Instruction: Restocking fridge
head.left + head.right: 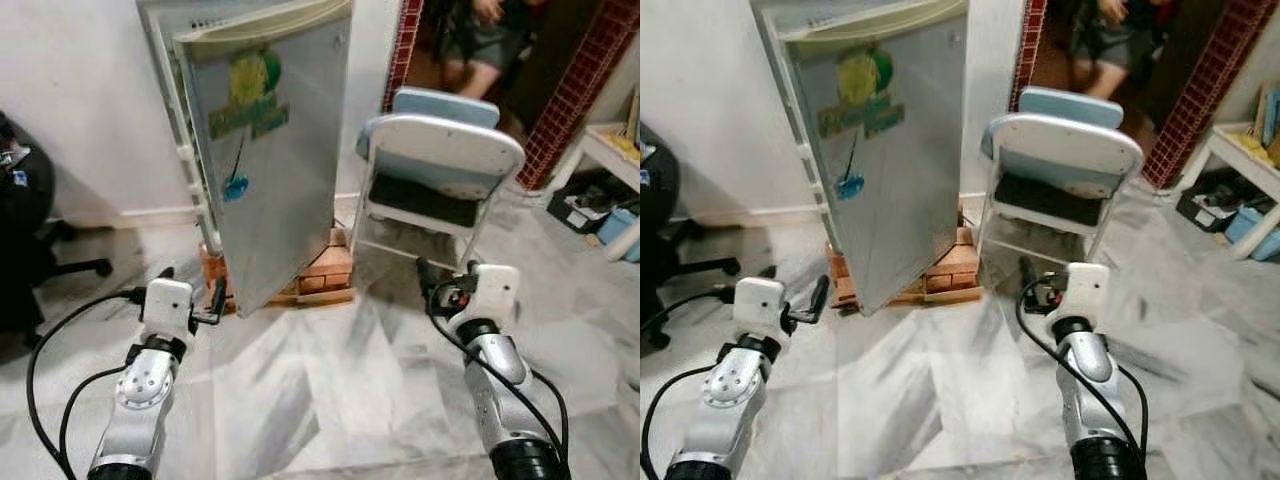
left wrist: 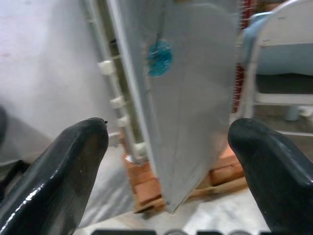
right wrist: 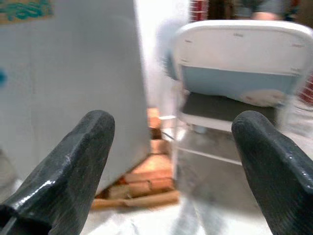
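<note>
Fridge (image 1: 262, 150) on brick plinth (image 1: 318, 272) against far wall, door ajar, presumably for loading; left gripper (image 1: 192, 298) near door's lower edge, right gripper (image 1: 432, 285) before folding chair (image 1: 438, 165), both with fingers spread, holding nothing.

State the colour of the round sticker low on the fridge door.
Blue round sticker on the fridge door, clearest in the left wrist view.

No readable text anywhere. Fridge door (image 1: 275, 150) has a yellow-green sticker (image 1: 252, 78), a green label strip (image 1: 250, 122) with blurred teal lettering, and a small blue round sticker (image 1: 236, 187); none legible.
</note>
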Motion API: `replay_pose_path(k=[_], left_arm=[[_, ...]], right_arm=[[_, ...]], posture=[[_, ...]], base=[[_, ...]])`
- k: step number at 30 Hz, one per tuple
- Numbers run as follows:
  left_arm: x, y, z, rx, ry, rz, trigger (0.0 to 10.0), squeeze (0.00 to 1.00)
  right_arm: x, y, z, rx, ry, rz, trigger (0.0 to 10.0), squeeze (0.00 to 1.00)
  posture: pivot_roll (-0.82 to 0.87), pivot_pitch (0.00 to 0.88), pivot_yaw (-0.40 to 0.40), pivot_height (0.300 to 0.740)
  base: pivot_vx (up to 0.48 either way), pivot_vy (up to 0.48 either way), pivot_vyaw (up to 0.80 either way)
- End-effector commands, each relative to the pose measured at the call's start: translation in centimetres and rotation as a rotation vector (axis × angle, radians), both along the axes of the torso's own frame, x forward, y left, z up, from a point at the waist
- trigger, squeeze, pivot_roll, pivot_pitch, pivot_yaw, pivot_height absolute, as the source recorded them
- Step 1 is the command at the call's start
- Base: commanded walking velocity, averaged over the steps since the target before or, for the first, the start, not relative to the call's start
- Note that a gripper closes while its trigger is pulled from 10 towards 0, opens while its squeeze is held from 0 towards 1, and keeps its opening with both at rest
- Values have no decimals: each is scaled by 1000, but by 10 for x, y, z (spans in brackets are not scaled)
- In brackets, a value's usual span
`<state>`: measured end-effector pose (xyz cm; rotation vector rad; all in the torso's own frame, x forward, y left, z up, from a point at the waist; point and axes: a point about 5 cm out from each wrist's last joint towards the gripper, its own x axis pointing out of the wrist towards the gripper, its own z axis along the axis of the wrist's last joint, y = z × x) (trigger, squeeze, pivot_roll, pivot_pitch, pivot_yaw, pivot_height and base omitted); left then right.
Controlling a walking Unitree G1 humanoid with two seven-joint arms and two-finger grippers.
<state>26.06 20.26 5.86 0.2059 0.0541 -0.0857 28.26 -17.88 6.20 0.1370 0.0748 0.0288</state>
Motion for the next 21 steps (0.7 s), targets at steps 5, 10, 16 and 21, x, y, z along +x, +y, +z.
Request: replay_pose_path(k=[5,10,16,21], left_arm=[[-3,12,-1,17,16,29,10000,0],[-3,11,-2,15,21,28,10000,0],[-3,8,-3,14,20,25,10000,0],[-3,8,-4,13,25,21,10000,0]], right_arm=[[4,11,3,8,-13,34,10000,0],[4,11,3,4,-11,35,10000,0],[5,10,3,-1,-9,34,10000,0],[6,11,3,-4,-10,33,10000,0]], posture=[[74,0,-41,740],[72,0,-41,740],[66,0,-43,740],[67,0,-41,740]], base=[[218,405,0],[0,441,0],[0,444,0],[0,442,0]])
